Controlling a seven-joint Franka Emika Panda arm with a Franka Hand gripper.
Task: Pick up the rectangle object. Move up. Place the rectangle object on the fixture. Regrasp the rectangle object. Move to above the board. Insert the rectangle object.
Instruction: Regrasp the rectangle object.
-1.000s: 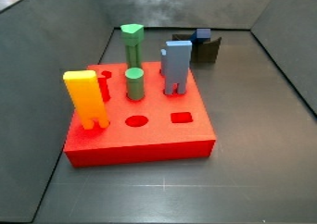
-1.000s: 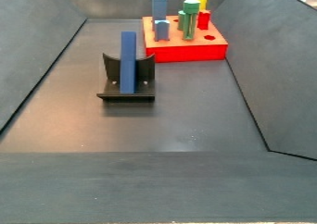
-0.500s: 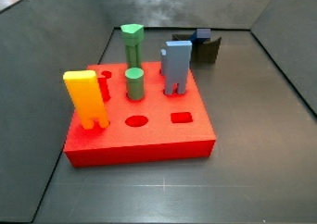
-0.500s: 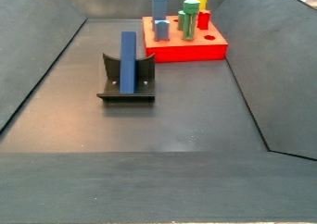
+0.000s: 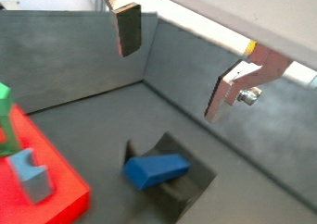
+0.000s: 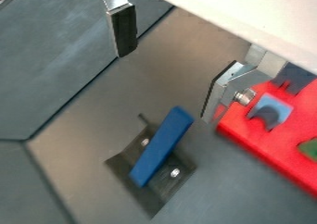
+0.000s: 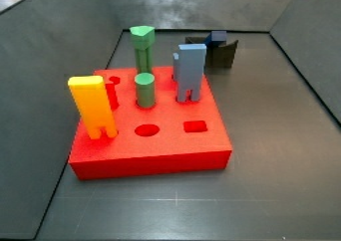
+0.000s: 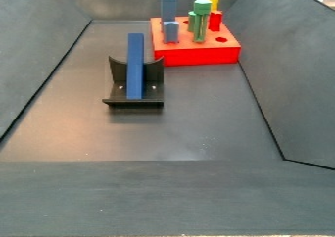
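Gripper (image 6: 173,61) open and empty, high above the floor, fingers (image 5: 128,29) spread wide with nothing between them; out of frame in both side views. Rectangle object (image 8: 135,65) leaning at a slant in the fixture (image 8: 133,94), well apart from the board (image 8: 197,51). Seen from above in a wrist view, dark blue bar end (image 5: 156,169) directly below the fingers. On the board (image 7: 154,135): orange, green and pale blue pegs; possibly a second blue piece behind, hard to tell.
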